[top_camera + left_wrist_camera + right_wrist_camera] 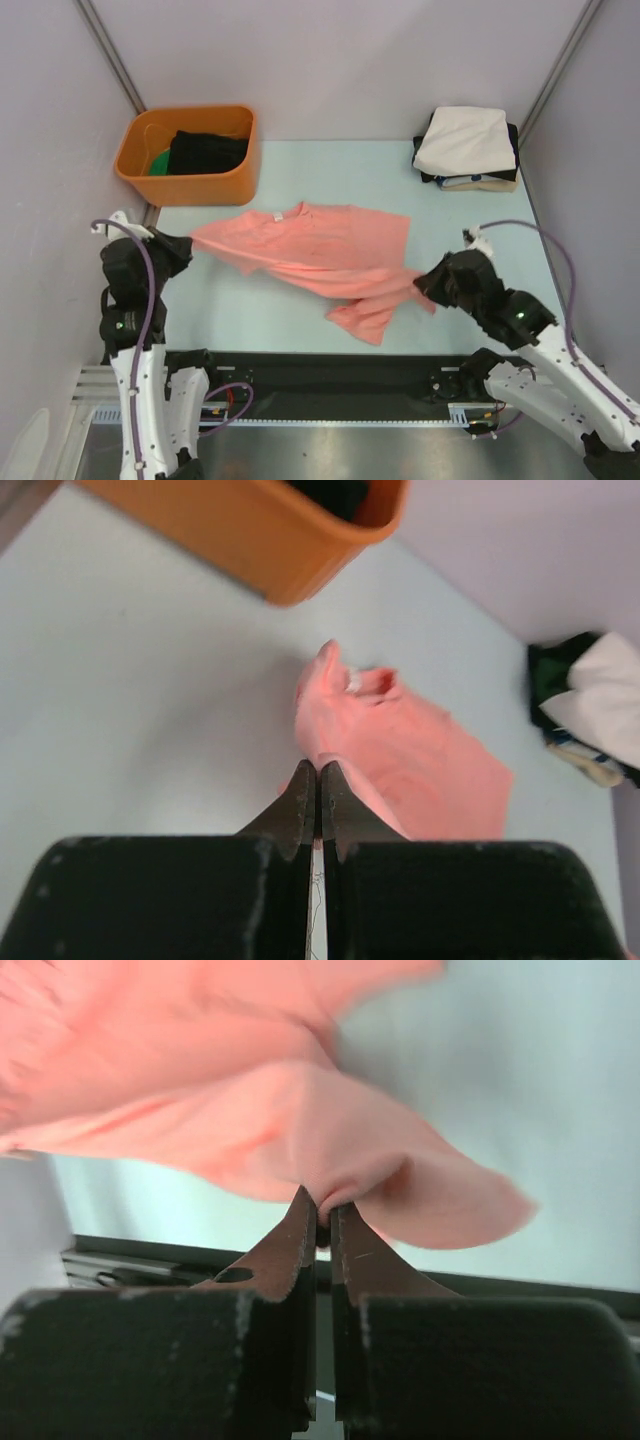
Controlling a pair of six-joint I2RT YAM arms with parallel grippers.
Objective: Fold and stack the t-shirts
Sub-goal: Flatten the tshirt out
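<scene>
An orange tub (190, 185) sits beyond the left claw (186, 248), folded t-shirts (466, 140) beyond the right claw (428, 282). The 2 wrist views alone show each claw pressed together, pinching the salmon-pink t-shirt (320, 245).

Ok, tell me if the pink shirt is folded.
Not folded: the pink shirt lies rumpled and spread on the table, left gripper and right gripper each pinching an edge.

T-shirt (320, 250) plain salmon-pink — tub (135, 165) orange; folded stack (465, 140) cream-white over black, tan; table (250, 310) pale mint.
</scene>
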